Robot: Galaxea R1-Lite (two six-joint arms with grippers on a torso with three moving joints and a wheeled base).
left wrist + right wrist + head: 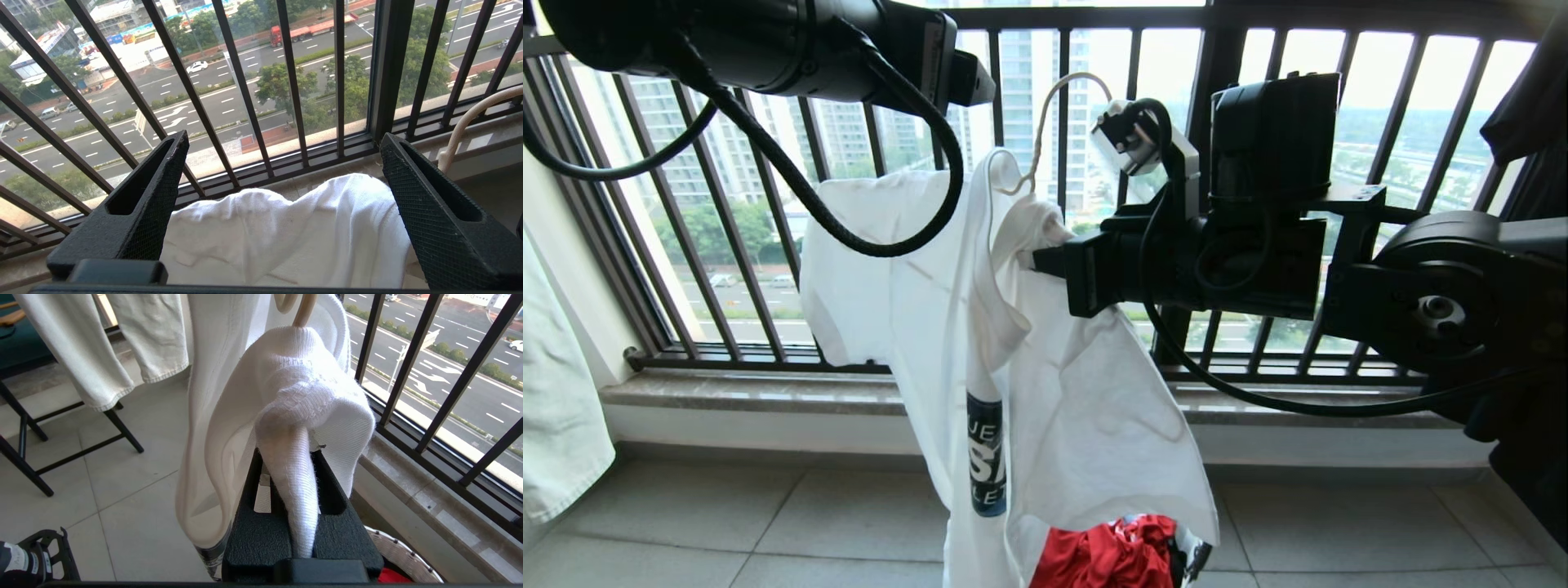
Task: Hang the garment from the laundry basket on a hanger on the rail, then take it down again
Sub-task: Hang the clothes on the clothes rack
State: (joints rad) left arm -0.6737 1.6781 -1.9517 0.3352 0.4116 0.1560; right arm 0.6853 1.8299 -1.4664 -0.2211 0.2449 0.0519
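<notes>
Garment: soft white knit T-shirt point(1045, 408), hanging limp in long folds in front of the black barred window railing point(768, 204); its dark blue print shows as a narrow creased strip low on the cloth.
Collar: thick ribbed band, bunched into a rounded hump.
Right gripper: point(288, 457) clenched on that ribbed collar, the cloth squeezed into a narrow tongue between its black textured fingers point(257, 522).
Hanger: thin cream-white wire point(1045, 122), its curved hook rising above the collar, its stem going down into the neck opening.
Left gripper: point(282, 159) released, its wedge-shaped cross-hatched fingers point(139, 220) spread wide, above a mound of the shirt's white cloth.
Laundry basket: round woven rim point(402, 555) directly below the shirt, red cloth point(1107, 555) crumpled inside.
Floor: pale, smooth square tiles point(849, 514).
</notes>
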